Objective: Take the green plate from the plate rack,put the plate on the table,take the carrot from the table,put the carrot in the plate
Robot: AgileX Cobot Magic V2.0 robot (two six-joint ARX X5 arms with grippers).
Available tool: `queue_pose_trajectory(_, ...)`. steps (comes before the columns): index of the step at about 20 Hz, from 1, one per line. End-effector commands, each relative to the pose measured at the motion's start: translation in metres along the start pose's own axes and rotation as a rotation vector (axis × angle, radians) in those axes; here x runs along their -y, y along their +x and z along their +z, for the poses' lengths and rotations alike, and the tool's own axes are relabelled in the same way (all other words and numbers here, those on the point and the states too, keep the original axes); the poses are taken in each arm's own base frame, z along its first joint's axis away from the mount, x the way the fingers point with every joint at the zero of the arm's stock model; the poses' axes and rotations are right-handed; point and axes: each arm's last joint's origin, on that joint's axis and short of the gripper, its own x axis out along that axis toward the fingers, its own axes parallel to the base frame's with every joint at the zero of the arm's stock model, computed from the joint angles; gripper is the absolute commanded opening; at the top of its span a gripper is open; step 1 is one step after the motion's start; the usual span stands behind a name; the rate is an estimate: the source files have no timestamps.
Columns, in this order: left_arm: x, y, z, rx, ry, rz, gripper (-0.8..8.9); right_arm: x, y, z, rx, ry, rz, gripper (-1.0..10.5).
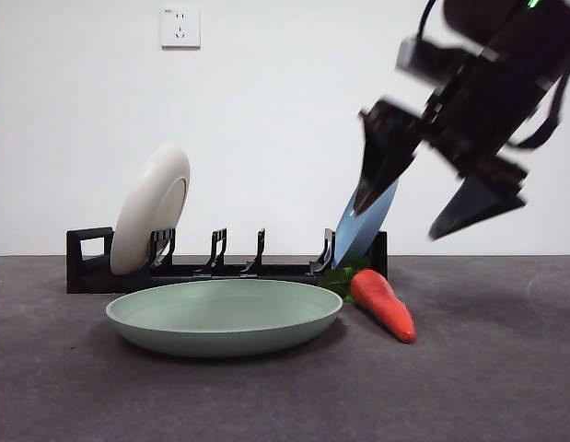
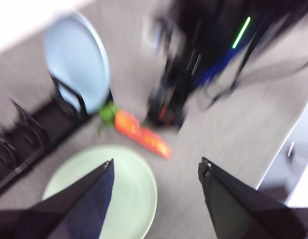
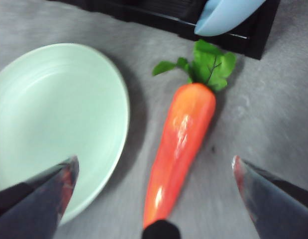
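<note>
The green plate [image 1: 225, 316] lay flat on the table [image 1: 487, 368], in front of the plate rack [image 1: 220, 267] and out of it. The carrot [image 1: 384, 305] lay on the table just beside the plate's rim, not in it, leaves [image 1: 338, 278] toward the rack. From the front view, contact between carrot and plate could not be told; the right wrist view showed a shadowed strip of table between them.

The right gripper [image 1: 436, 203] hung above the carrot, coming in from the upper right of the front view, tilted, jaws spread wide and holding nothing. In its wrist view the carrot [image 3: 181, 149] sat between the two jaws, its tip partly covered by a dark blob at the frame edge. The green plate [image 3: 54, 124] was cut off there by the frame edge and one jaw.

The left gripper [image 2: 156, 172] was only part open and empty, up above the plate [image 2: 129, 189]. Its view was heavily motion-blurred: the right arm was a smear, but the carrot [image 2: 141, 134] and its leaves could be made out.

In the rack, a cream-white plate [image 1: 151, 221] leaned at the handle end. A blue plate [image 1: 363, 226] stood at the other end, its top hidden behind the right gripper's jaw. The rack's lower part was partly hidden by the green plate. A wall socket [image 1: 180, 27] sat high on the wall.
</note>
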Motion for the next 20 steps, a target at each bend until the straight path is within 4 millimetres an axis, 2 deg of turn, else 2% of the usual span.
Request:
queue_pose_trajectory(1,-0.006,-0.028,-0.002,0.063,-0.069,-0.013,2.9,0.004,0.021,0.0,0.011,0.042,-0.023,5.6)
queue_pose_trajectory(5,-0.015,-0.062,-0.009,0.12,-0.114,-0.023,2.87,0.012,0.052,-0.006,0.013,0.045,-0.078,5.6)
queue_pose_trajectory(7,-0.017,-0.069,-0.013,0.119,-0.117,-0.022,2.87,0.014,0.064,-0.009,0.016,0.044,-0.078,4.9)
queue_pose_trajectory(10,-0.018,-0.072,-0.016,0.101,-0.116,-0.019,2.87,0.016,0.076,-0.013,0.012,0.048,-0.121,4.9)
queue_pose_trajectory(13,-0.018,-0.072,-0.017,0.086,-0.112,-0.015,2.87,0.016,0.081,-0.016,0.0,0.049,-0.119,3.6)
queue_pose_trajectory(16,-0.018,-0.072,-0.018,0.084,-0.111,-0.012,2.87,0.015,0.082,-0.016,-0.002,0.048,-0.111,1.1)
queue_pose_trajectory(20,-0.018,-0.072,-0.018,0.083,-0.108,-0.011,2.87,0.013,0.082,-0.016,-0.002,0.077,-0.107,-0.1)
